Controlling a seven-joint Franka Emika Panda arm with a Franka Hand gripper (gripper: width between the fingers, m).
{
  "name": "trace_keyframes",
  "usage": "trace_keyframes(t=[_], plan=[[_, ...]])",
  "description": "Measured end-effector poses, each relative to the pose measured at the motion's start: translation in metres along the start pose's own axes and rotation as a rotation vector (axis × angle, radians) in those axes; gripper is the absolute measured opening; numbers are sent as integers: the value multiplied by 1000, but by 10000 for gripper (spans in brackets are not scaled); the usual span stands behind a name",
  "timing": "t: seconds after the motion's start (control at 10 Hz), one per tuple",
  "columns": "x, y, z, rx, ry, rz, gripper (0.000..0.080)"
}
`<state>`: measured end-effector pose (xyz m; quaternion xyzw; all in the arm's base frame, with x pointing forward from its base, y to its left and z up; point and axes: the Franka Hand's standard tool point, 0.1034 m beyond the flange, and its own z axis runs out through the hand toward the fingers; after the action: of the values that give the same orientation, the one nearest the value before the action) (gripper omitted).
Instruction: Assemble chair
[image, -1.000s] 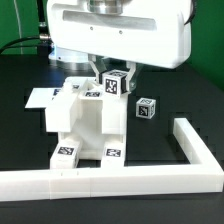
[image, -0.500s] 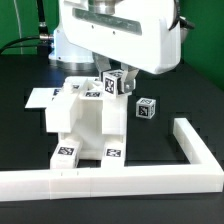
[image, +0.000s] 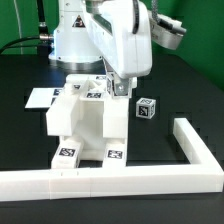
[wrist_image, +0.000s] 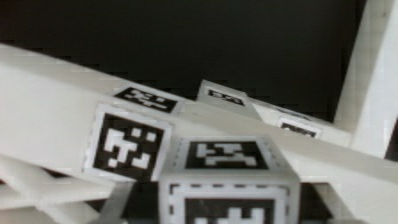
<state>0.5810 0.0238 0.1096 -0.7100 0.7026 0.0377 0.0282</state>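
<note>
Exterior view | claw (image: 119, 86) over chair (image: 88, 125), grip state unclear | spare cube (image: 146, 109) at 3 o'clock | seat part squarely, gently.

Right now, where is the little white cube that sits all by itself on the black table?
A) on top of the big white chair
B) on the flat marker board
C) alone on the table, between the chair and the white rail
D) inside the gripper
C: the small loose cube rests on the table, apart from the chair and short of the border rail.
</note>
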Motion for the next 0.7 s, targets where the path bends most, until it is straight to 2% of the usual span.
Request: trace_keyframes(t=[0.7], plan=[[-6, -1, 0, 3, -5, 437, 284]])
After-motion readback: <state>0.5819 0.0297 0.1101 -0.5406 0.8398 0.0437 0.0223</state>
